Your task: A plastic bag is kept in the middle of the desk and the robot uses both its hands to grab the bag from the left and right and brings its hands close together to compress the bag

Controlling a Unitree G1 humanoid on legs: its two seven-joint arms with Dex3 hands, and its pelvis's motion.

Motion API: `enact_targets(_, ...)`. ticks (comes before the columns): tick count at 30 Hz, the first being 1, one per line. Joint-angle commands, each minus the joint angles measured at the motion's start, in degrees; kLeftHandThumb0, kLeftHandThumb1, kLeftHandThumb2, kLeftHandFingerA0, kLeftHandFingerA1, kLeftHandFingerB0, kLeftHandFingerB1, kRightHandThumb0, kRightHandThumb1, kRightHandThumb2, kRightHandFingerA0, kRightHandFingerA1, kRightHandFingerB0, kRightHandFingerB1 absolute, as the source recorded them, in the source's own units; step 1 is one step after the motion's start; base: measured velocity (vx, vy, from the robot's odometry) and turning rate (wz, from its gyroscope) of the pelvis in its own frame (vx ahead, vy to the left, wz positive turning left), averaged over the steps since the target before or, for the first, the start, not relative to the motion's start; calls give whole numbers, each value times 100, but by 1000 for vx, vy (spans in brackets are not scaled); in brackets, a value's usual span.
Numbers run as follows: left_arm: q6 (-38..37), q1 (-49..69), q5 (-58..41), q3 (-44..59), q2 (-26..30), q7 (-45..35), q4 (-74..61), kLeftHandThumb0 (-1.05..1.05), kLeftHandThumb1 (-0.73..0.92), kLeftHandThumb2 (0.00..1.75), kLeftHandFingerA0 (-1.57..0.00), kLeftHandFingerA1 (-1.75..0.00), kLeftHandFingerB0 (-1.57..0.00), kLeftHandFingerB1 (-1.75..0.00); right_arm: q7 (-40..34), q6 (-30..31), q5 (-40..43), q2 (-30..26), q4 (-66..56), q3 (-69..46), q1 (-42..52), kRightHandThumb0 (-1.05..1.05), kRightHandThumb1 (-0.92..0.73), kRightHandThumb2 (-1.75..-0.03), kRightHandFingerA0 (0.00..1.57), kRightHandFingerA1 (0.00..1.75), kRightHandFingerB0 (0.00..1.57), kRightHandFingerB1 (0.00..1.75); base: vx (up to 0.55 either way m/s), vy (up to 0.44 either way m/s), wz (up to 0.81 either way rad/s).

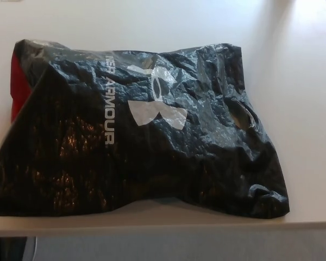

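A crumpled black plastic bag [136, 130] fills the middle of the frame on a pale table [309, 81]. It looks light, soft and slippery, puffed with air. Its left and right edges seem the best holds. Neither robot hand is in view.

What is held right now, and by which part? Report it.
Nothing is held. Neither hand is in view; the bag lies untouched on the desk, its cut-out handle on the right side free.
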Motion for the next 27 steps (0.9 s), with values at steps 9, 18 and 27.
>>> enact_targets(9, -3764, 945, -1800, 628, -323, -685, -1646, -64, 86, 66, -49, -39, -39, -35, -184, -3540, -7, -324, -1681, -532, 862, -34, -59, -114, 0, 50, 0, 48, 0, 0, 0)
enact_targets(18, -3869, 960, -1934, 629, -358, -849, -1575, -65, 86, 66, -49, -38, -39, -34, -95, -3667, 13, -362, -1609, -566, 814, -34, -59, -114, 0, 50, 0, 48, 0, 0, 0)
enact_targets(27, -3848, 1325, -2300, 557, -440, -1039, -1933, -62, 67, 107, -38, -55, -21, -46, -30, -3981, 57, -401, -1573, -635, 974, -71, -69, -106, 0, 40, 5, 42, 0, 0, 0)
